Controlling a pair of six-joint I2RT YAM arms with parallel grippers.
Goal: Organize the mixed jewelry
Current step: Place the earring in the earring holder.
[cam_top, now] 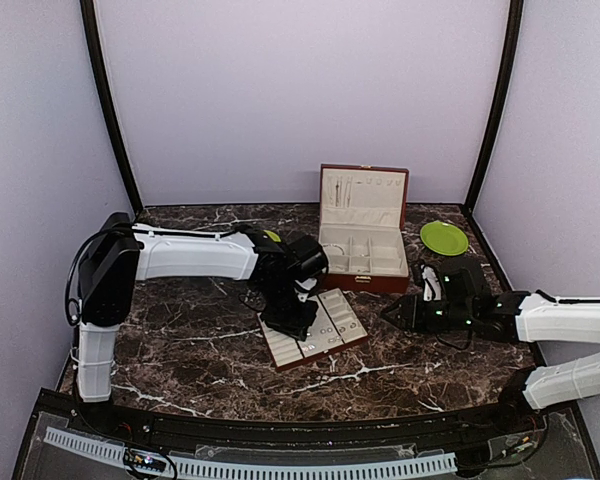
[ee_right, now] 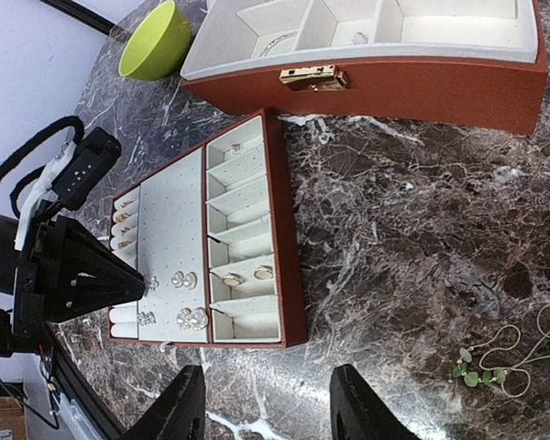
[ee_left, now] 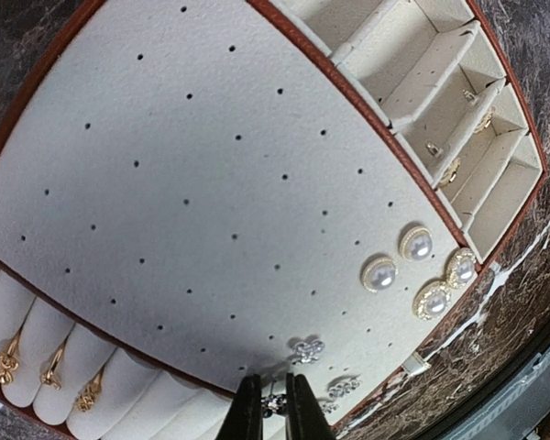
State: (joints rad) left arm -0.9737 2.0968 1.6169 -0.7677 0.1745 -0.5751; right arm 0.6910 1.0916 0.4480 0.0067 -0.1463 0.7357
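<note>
The cream-lined red-brown tray (cam_top: 342, 322) lies in the middle of the table. My left gripper (ee_left: 274, 390) is shut on a tiny silvery stud (ee_left: 277, 401) just above the tray's perforated pad (ee_left: 211, 183), at its edge beside the ring rolls. Three more silvery studs (ee_left: 307, 348) and several pearl studs (ee_left: 379, 273) sit on the pad. Gold rings (ee_left: 5, 362) stand in the rolls, and small gold pieces (ee_left: 449, 170) lie in the compartments. My right gripper (ee_right: 266, 399) is open and empty over bare table, right of the tray (ee_right: 289, 238).
The open red-brown box (cam_top: 363, 230) stands behind the tray. A lime-green plate (cam_top: 444, 237) lies at the back right. A lime-green bowl (ee_right: 156, 41) sits behind my left arm. A thin chain with green leaves (ee_right: 504, 357) lies on the marble near my right gripper.
</note>
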